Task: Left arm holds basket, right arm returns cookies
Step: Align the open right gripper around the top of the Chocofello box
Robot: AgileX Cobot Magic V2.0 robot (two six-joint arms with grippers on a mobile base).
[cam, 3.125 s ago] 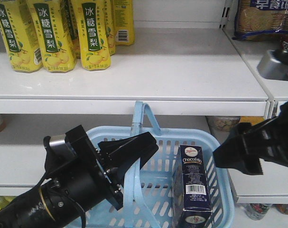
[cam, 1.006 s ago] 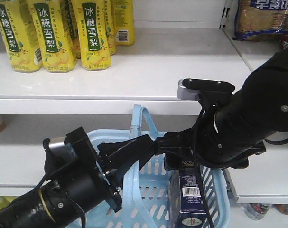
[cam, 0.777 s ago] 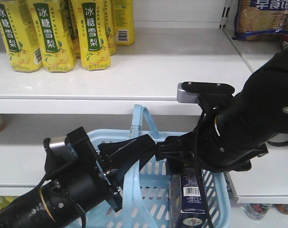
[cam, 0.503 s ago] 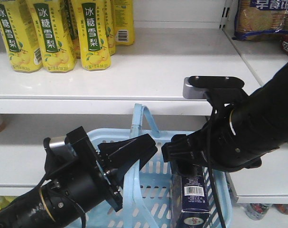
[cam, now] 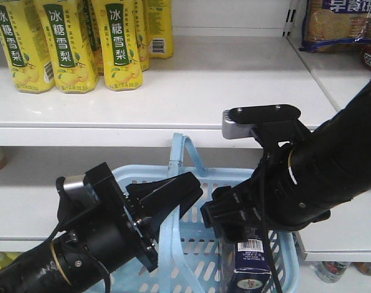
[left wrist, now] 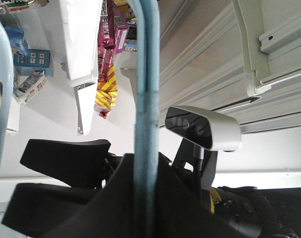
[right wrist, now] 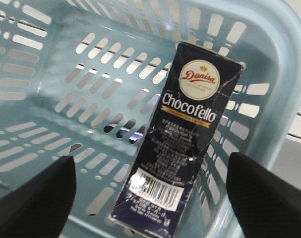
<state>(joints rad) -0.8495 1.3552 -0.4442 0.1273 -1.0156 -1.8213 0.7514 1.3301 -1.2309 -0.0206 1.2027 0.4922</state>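
Right wrist view: one cookies carton (right wrist: 182, 144) in one basket (right wrist: 46, 64), right gripper (right wrist: 150, 198) spread; left gripper (cam: 173, 194) clenched on handle (left wrist: 144, 99).

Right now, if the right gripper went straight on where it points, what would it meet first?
Probably the cookie carton: in the wrist view it lies centred ahead of the open right gripper, inside the basket. How much gap is left is unclear.

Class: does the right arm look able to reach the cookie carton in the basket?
Probably yes: the right arm hovers above the basket, open fingers flanking the cookie carton, nothing between.
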